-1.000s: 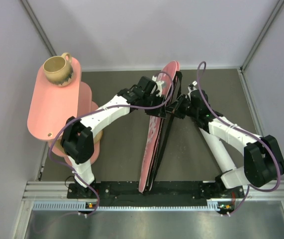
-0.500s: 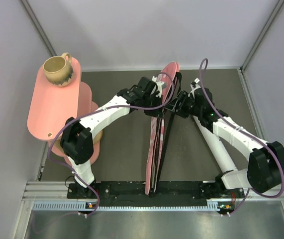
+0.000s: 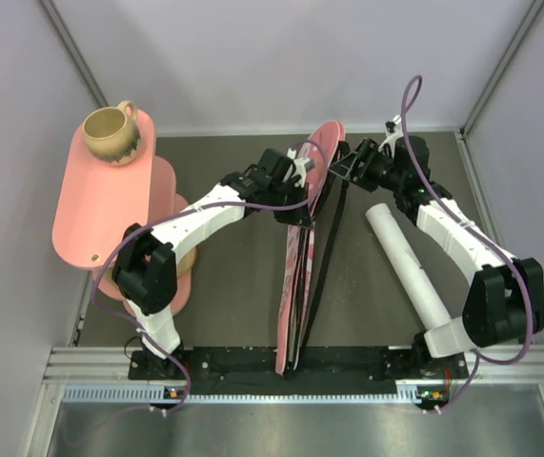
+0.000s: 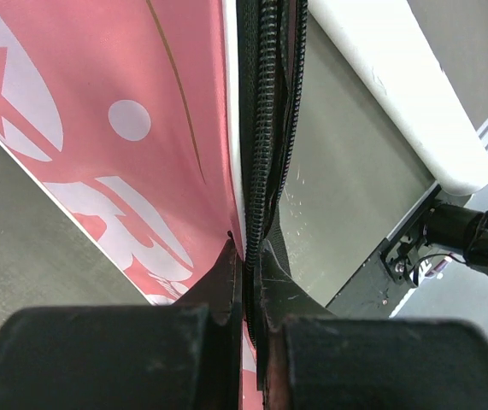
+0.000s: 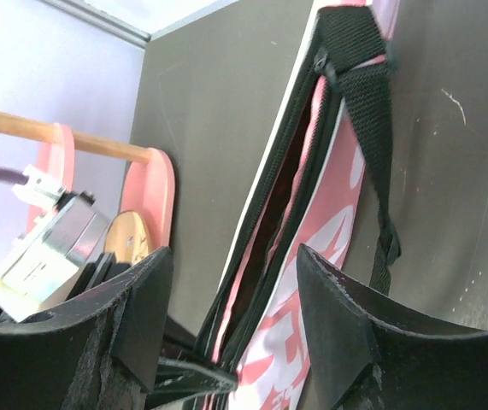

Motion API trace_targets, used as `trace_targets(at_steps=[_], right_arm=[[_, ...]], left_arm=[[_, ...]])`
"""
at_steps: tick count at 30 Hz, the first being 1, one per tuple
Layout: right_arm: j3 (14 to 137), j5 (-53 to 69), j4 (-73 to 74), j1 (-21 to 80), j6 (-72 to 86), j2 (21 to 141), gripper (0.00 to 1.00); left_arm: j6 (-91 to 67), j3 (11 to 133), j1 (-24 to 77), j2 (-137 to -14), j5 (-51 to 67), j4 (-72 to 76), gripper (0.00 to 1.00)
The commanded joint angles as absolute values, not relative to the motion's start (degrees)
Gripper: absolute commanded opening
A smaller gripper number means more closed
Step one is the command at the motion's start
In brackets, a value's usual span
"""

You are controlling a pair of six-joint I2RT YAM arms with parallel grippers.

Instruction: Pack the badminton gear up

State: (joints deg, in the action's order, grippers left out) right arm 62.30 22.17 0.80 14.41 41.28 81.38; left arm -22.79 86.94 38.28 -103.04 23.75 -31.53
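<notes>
A dark grey surface (image 3: 224, 286) seen from above, with two robot arms bolted at its near edge. A long pink racket-shaped bag (image 3: 294, 276), printed with white lettering and edged in black zip, stands on its thin side down the middle of the surface, its rounded head by the middle of the far edge and its narrow end at the near edge. A black webbing strap (image 5: 372, 111) hangs along the bag's right side.

The left tool (image 4: 245, 256) is at the bag's head end. Its two black fingers are pressed together on the bag's black zip edge, pinching it. The right tool (image 5: 235, 265) is just right of the bag's head, near the far edge, with its fingers spread apart and nothing between them. It does not touch the bag. From the right wrist, the bag's zip edge shows a dark gap where it is parted.

A long white tube (image 3: 410, 271) lies flat on the right half of the surface, slanting from near the bag's head end toward the near right corner, apart from the bag.

A pink oval tiered table (image 3: 90, 209) stands along the left edge. A tan ceramic mug (image 3: 110, 133) sits upright on its top tier, at the end closest to the far left corner
</notes>
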Motion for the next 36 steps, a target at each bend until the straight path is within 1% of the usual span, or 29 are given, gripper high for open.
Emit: trace_targets(at_steps=[1,13,21,25,27,30,31,33,36], right_arm=[[68.19,23.29,-0.7,12.84,39.99,86.12,0.59],[77.25,24.96,-5.53,11.51,44.12,98.16,0.58],[80.41,19.61,-3.52,11.16,43.07,99.05,0.59],[81.47,19.16,-3.51,10.99,41.22,99.67,0.59],[82.44,21.61,-3.6,11.07,40.52,100.63,0.56],[82.01,25.57,-5.36,11.07,40.25,100.81,0.5],[81.74,26.01,-5.62,10.99,40.17,100.64,0.45],[81.12,26.37,-5.54,10.99,39.2,100.11,0.41],[80.68,26.19,-4.92,10.99,37.8,99.67,0.33]], left_arm=[[-22.94,84.99,37.53,-99.32,26.36,-31.91,0.0],[-22.76,84.73,37.0,-99.05,29.44,-31.38,0.0],[-22.41,83.94,36.74,-98.35,29.18,-31.29,0.0],[-22.5,83.94,36.83,-98.44,29.62,-31.29,0.0],[-22.5,83.85,36.74,-98.44,29.79,-31.29,0.0],[-22.5,83.85,36.74,-98.44,29.62,-31.29,0.0],[-22.41,83.85,36.74,-98.44,29.53,-31.29,0.0],[-22.41,83.85,36.65,-98.44,29.62,-31.29,0.0],[-22.5,83.76,36.65,-98.53,29.79,-31.2,0.0]])
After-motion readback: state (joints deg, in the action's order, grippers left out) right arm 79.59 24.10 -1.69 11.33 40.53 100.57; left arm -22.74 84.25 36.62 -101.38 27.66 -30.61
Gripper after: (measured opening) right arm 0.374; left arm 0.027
